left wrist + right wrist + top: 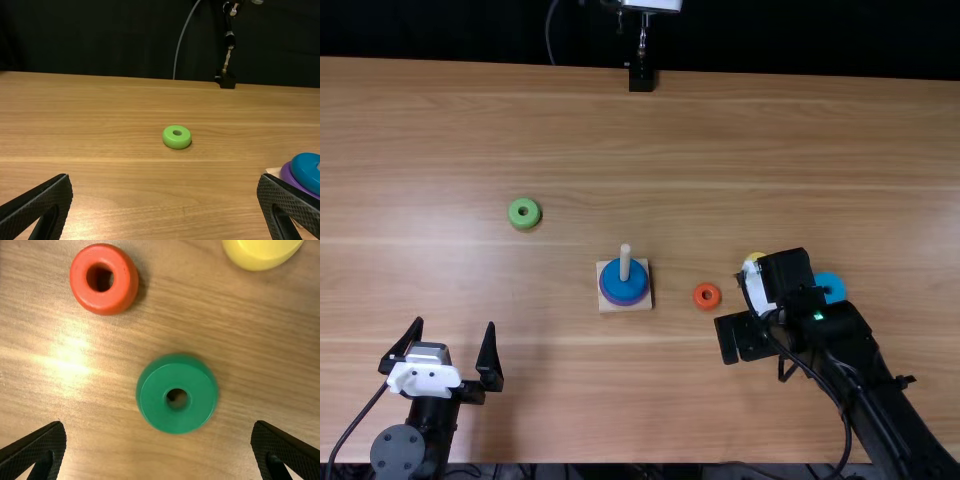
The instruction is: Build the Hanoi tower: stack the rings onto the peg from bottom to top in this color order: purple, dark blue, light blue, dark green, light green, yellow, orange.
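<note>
Two pairs of textured jaws gape, empty; dark green ring (177,377) on grained table (100,410).

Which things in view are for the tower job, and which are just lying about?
Job:
peg and base
purple ring, dark blue ring, both on peg
light blue ring
dark green ring
light green ring
yellow ring
orange ring

Not job:
black stand, far edge
grey cable

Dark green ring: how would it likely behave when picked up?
The dark green ring looks stiff: its thick body is evenly round. Its smooth, curved side might slip if gripped off-centre. Lying flat, it seems unlikely to roll if nudged.
</note>
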`<act>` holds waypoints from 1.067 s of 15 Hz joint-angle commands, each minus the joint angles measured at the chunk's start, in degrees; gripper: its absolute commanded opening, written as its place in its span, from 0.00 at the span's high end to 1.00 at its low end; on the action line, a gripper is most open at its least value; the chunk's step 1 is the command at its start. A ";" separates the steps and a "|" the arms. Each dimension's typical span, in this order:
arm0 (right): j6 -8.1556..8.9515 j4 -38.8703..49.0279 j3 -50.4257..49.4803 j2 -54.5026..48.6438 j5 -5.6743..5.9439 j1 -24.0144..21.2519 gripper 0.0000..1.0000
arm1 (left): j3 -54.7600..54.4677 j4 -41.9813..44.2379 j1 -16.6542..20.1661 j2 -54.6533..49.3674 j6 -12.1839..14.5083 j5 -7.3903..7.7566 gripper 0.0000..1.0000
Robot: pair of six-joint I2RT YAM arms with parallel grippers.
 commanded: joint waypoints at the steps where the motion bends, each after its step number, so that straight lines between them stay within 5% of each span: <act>1: 5.50 0.26 -0.69 0.48 0.47 2.22 0.00 | -1.89 -0.26 0.01 -0.62 0.23 0.09 0.00; 2: 8.24 0.15 -1.04 0.48 1.00 3.36 0.00 | -1.89 -0.26 0.01 -0.62 0.23 0.09 0.00; 4: 8.56 -0.06 -1.13 0.57 1.63 3.63 0.00 | -1.89 -0.26 0.01 -0.62 0.23 0.09 0.00; 6: 8.03 0.05 -1.30 0.57 4.37 3.36 0.00 | -1.89 -0.26 -0.08 -0.62 0.23 0.09 0.00; 8: 7.82 0.47 -3.06 0.57 9.44 3.27 0.00 | -1.89 -0.26 -0.08 -0.62 0.23 0.09 0.00; 9: 7.82 0.68 -3.41 0.57 10.49 3.19 0.00 | -1.89 -0.26 -0.08 -0.62 0.23 0.09 0.00; 16: 8.77 1.73 -3.32 2.24 10.49 3.54 0.00 | -1.89 -0.26 0.01 -0.62 0.23 0.09 0.00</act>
